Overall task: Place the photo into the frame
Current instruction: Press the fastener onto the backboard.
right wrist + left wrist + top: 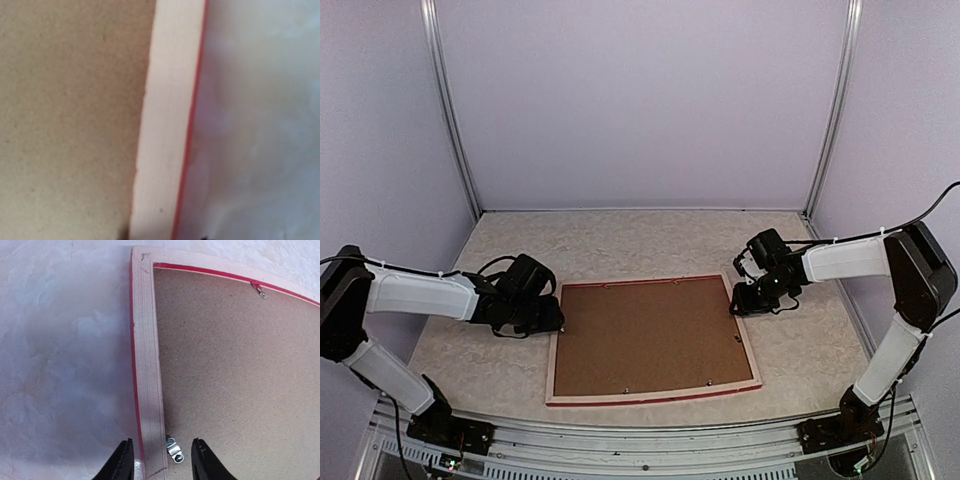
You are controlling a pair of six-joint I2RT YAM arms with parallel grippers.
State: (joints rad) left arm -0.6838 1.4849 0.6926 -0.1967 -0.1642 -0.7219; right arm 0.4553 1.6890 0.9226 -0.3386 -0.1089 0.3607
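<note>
The frame (553,352) lies face down on the table, pale wood back up, with a thin red edge showing. A brown backing board (645,335) fills it. The photo is not in view. My left gripper (552,322) is open at the frame's left side. In the left wrist view it (162,461) straddles the pale left rail (147,355), one finger outside and one over the board (235,365). My right gripper (748,300) is at the frame's right rail (167,125). Only two dark fingertip specks show there, one on each side of the rail.
A small metal tab (174,450) sits on the board by the left rail between my left fingers. Another tab (259,290) is on the far rail. The marbled tabletop (620,240) is walled by lilac panels behind and on both sides.
</note>
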